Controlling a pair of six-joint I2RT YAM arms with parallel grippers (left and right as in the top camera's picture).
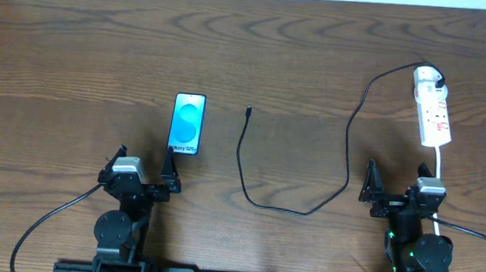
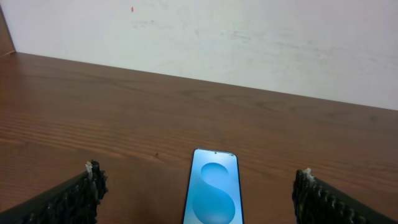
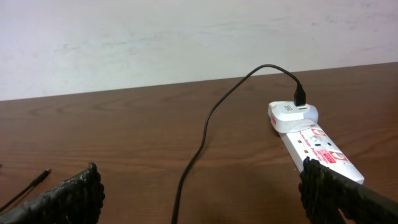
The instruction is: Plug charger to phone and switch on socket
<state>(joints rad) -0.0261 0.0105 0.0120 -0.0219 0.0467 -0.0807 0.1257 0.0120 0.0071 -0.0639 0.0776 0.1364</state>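
Note:
The phone (image 1: 187, 123) lies flat and screen up on the table, its blue screen lit, just beyond my left gripper (image 1: 146, 160). In the left wrist view the phone (image 2: 211, 193) sits between the wide-open fingers (image 2: 93, 183). The charger's black connector tip (image 1: 249, 112) lies loose to the right of the phone. Its cable loops across the table to a white plug head (image 1: 427, 78) seated in the socket (image 1: 436, 115) at the right. My right gripper (image 1: 397, 178) stands open and empty below the socket. The right wrist view shows the cable (image 3: 205, 134), plug head (image 3: 292, 115) and socket (image 3: 320, 148).
The socket's white cord (image 1: 439, 163) runs down past the right gripper's outer side. A white wall (image 2: 249, 43) borders the table's far edge. Bare wooden table (image 1: 77, 56) lies left of the phone.

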